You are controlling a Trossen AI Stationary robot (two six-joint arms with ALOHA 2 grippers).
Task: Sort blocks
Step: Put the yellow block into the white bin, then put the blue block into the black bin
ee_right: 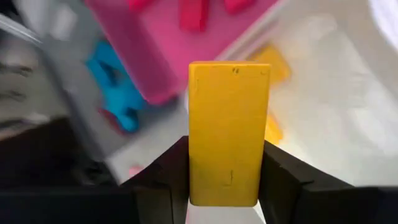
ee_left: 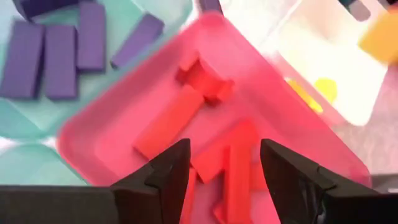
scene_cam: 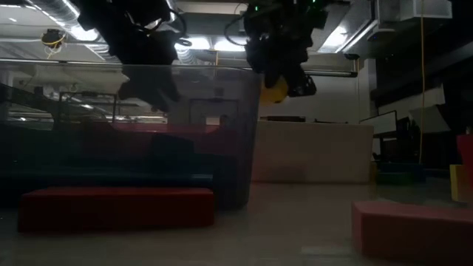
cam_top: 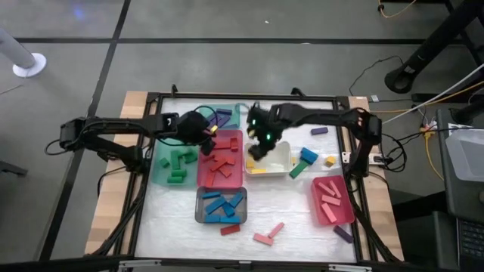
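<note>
My right gripper [cam_top: 259,150] hangs over the white tray [cam_top: 281,160], shut on a yellow bar block [ee_right: 229,134]. The low view shows this block [scene_cam: 275,90] under the gripper [scene_cam: 284,74], high above the table. Two yellow pieces [ee_right: 273,93] lie flat in the white tray below. My left gripper [ee_left: 225,169] stands open above the red tray [cam_top: 221,166], where several red blocks [ee_left: 168,121] lie flat; nothing is between its fingers. Purple bars [ee_left: 59,53] lie in the teal tray [cam_top: 227,115] beyond it. My right gripper pinches the yellow bar between its two fingers [ee_right: 177,168], which press on the bar's two long sides [ee_right: 194,180] near one end. The bar runs along the fingers and sticks out past their tips. The fingers slant down from above. The bar is lifted clear over the white tray.
A green tray [cam_top: 175,162] with green blocks, a grey tray [cam_top: 221,205] with blue blocks and a pink tray [cam_top: 333,200] with pink blocks stand around. Loose blocks lie on the table: purple [cam_top: 318,131], blue [cam_top: 308,156], green [cam_top: 299,171], yellow [cam_top: 330,161], red [cam_top: 230,229], pink [cam_top: 268,236].
</note>
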